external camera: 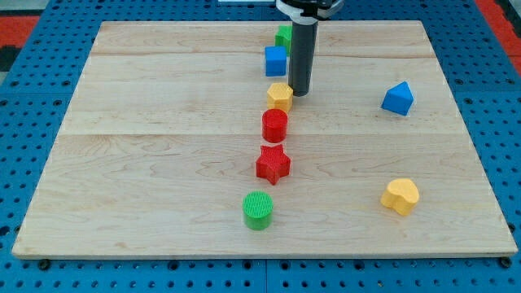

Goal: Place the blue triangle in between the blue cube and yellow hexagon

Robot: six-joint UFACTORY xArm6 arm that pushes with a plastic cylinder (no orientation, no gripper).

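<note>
The blue triangle (398, 98) lies at the view's right, far from the others. The blue cube (276, 61) sits near the top middle, with the yellow hexagon (279, 96) just below it. My tip (299, 93) rests on the board right beside the yellow hexagon's right side and below-right of the blue cube. The rod rises from it toward the view's top. The blue triangle is well to the right of my tip.
A green block (282, 36) sits above the blue cube, partly behind the rod. Below the hexagon run a red cylinder (275, 125), a red star (273, 164) and a green cylinder (258, 210). A yellow heart (400, 196) lies at the lower right.
</note>
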